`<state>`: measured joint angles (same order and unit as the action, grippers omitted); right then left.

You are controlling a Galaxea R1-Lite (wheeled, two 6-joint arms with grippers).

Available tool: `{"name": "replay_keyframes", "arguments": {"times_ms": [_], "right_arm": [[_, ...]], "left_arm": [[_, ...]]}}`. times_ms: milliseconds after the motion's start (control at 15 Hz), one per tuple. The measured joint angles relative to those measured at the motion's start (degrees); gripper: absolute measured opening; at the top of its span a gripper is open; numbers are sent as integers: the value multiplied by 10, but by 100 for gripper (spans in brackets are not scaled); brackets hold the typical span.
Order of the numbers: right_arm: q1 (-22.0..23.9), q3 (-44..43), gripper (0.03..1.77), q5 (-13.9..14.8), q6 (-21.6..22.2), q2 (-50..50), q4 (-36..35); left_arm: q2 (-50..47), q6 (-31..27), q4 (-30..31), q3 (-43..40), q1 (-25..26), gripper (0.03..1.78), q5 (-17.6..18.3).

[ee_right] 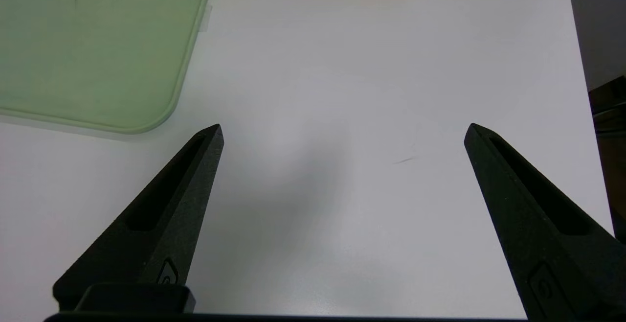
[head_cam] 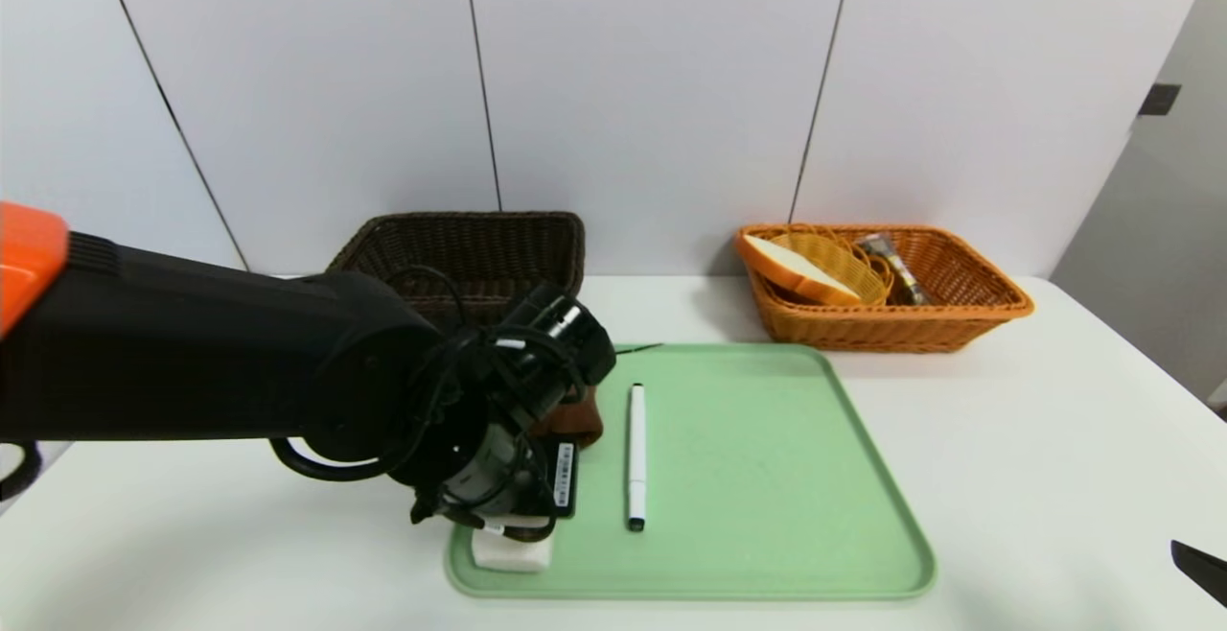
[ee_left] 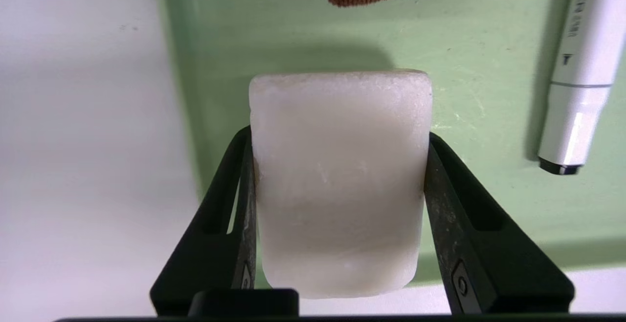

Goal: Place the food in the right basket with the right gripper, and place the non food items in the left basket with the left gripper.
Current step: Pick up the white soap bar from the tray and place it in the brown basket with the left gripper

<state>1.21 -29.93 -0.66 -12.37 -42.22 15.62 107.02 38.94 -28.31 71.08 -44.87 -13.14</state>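
My left gripper (ee_left: 340, 135) is shut on the white rectangular block (ee_left: 340, 180), its fingers pressing both long sides at the near left corner of the green tray (head_cam: 767, 478). In the head view the block (head_cam: 513, 551) peeks out under the left wrist. The rolled brown cloth (head_cam: 575, 417) lies just behind it and the white marker pen (head_cam: 636, 454) lies alongside. The dark brown left basket (head_cam: 470, 252) stands at the back. The orange right basket (head_cam: 959, 315) holds the bread slice (head_cam: 796, 268), its yellow wicker dish (head_cam: 848, 262) and the wrapped snack (head_cam: 891, 267). My right gripper (ee_right: 343, 126) hangs open over bare table.
The white table (head_cam: 1054, 478) runs out to the right of the tray, with its right edge near the right gripper. A tray corner (ee_right: 146, 116) lies beside the right gripper. A white wall stands close behind both baskets.
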Motion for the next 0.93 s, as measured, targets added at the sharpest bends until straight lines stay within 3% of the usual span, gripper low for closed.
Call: {"name": "replay_keyframes", "arguments": {"times_ms": [333, 733, 933], "right_arm": [[0, 1, 170, 0, -1, 7, 4], [0, 4, 170, -7, 0, 8, -4], [0, 4, 170, -7, 0, 7, -4]], "left_arm": [[-88, -40, -9, 48, 13, 98, -42], [-107, -195, 50, 152, 173, 97, -51], [-82, -245, 93, 186, 226, 97, -50]]}}
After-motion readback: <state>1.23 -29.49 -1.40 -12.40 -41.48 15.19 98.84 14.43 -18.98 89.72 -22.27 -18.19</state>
